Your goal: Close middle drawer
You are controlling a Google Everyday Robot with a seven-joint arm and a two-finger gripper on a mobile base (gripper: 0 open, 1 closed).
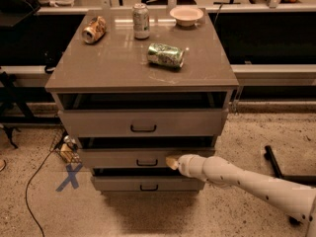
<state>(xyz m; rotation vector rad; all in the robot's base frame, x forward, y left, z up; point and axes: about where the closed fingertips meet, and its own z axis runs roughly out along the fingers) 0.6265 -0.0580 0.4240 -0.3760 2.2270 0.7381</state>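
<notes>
The three-drawer cabinet (143,73) stands in the middle of the camera view. Its middle drawer (123,158), with a low grey-beige front and a small black pull handle (147,162), stands slightly open, with a dark gap above its front. My gripper (172,163) is at the end of the white arm that reaches in from the lower right. Its tip touches the middle drawer's front just right of the handle. The top drawer (143,123) and the bottom drawer (148,183) also stand slightly out.
On the cabinet top lie a green can (166,55) on its side, an upright silver can (141,20), a tipped orange can (94,29) and a white bowl (186,15). A blue X (69,176) and a cable mark the floor at left. A black stand leg (272,160) is at right.
</notes>
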